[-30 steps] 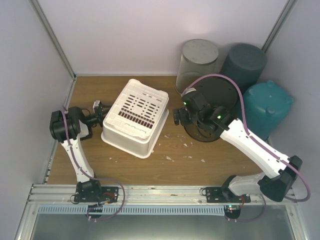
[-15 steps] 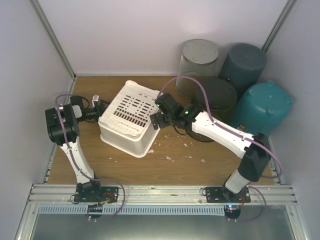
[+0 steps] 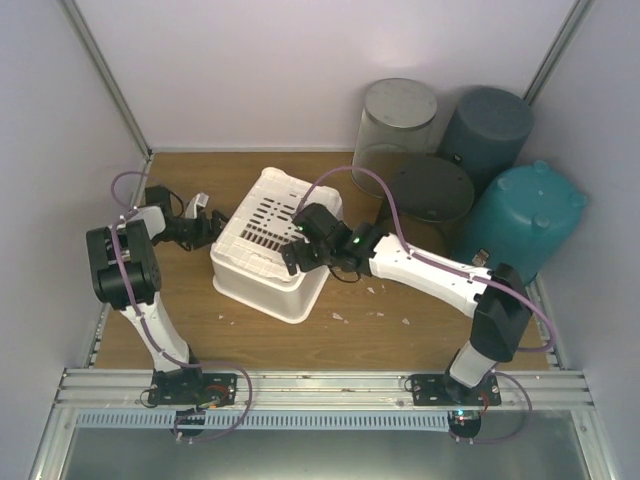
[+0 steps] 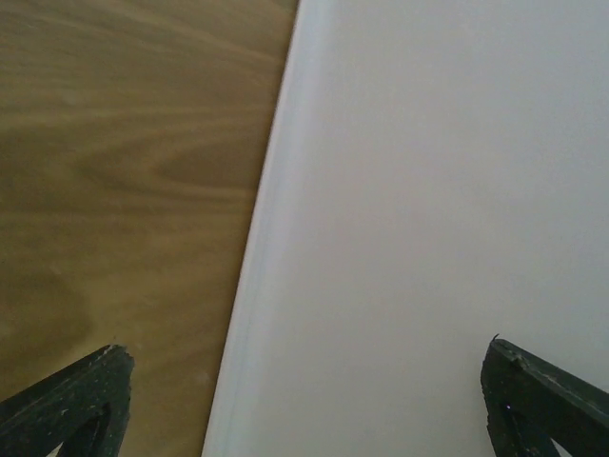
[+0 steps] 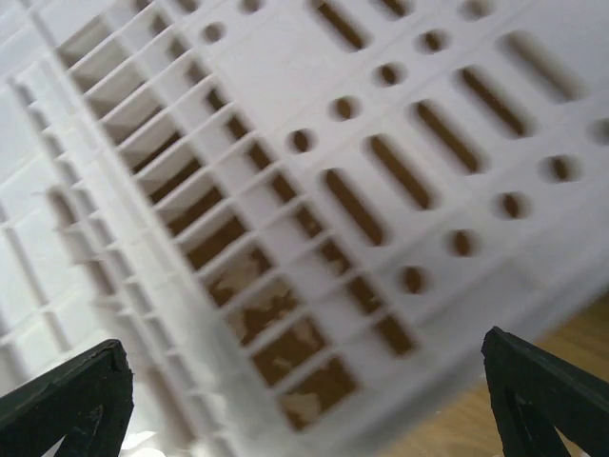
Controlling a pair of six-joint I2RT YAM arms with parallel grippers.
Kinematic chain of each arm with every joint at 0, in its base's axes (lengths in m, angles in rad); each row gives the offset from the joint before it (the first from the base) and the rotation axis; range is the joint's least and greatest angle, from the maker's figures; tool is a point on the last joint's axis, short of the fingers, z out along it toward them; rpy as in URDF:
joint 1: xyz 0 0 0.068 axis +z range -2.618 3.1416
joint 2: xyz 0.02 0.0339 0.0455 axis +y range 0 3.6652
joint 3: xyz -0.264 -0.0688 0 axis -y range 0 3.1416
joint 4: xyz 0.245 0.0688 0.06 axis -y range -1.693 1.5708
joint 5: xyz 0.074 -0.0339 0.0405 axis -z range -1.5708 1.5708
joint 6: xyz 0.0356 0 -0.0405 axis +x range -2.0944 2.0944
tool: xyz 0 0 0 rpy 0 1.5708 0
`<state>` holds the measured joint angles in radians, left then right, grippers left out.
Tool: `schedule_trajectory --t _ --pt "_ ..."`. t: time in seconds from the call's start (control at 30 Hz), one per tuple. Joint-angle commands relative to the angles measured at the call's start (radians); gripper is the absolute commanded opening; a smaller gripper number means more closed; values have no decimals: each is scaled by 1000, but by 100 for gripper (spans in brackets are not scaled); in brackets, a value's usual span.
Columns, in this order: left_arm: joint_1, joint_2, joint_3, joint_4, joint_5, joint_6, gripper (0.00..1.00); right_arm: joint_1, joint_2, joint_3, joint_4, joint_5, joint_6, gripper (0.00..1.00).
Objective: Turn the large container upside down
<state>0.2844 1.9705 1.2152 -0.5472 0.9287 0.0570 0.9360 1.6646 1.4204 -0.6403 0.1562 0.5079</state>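
Step in hand: the flip looks all but done. The white slotted basket [image 3: 262, 240] shows its perforated base to the top camera, so I judge this to be the settling stage and not the lift.
Basket position: on the wooden worktop [image 3: 300, 345], left of centre, between the two arms and well clear of the round bins [image 3: 400, 115] at the far right.
Facing: base upward, opening down toward the worktop. It may lean a little; whether the whole rim lies flat cannot be told from these views.
Long axis: the basket reads as nearly square from above. Its longer side seems to run from the far edge toward the near edge, slanted slightly to the left.
Left claw [image 3: 207, 221]: spread wide and gripping nothing. It sits just beside the basket's left wall, and the wrist view is filled by that plain white wall next to bare wood.
Right claw [image 3: 298, 250]: also spread wide with nothing held. It hangs over the slotted base near its right edge; contact with the base cannot be told.
Next move calls for: checking that the rim sits flat on the wood. If it leans, I would give a light downward press on the base or a nudge at the left wall. After that, both arms need to draw straight away so no finger catches in a slot and drags the basket.
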Motion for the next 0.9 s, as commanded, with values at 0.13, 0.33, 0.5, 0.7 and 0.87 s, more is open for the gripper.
schedule_trajectory --t 0.13,0.33,0.5,0.7,0.87 --pt "-25 -165 -54 -263 -86 255 99 27 60 -45 76 -57 78 100" --pt "-42 -194 -89 -295 -27 275 99 -56 144 1 82 -98 40 100" --pt "-106 -141 -52 -266 35 221 99 -178 258 107 53 -147 -43 100" --pt "-191 -14 109 -207 88 105 99 -269 375 317 -38 -152 -129 99" --pt "-228 126 312 -212 78 60 99 -291 421 421 -78 -185 -159 100"
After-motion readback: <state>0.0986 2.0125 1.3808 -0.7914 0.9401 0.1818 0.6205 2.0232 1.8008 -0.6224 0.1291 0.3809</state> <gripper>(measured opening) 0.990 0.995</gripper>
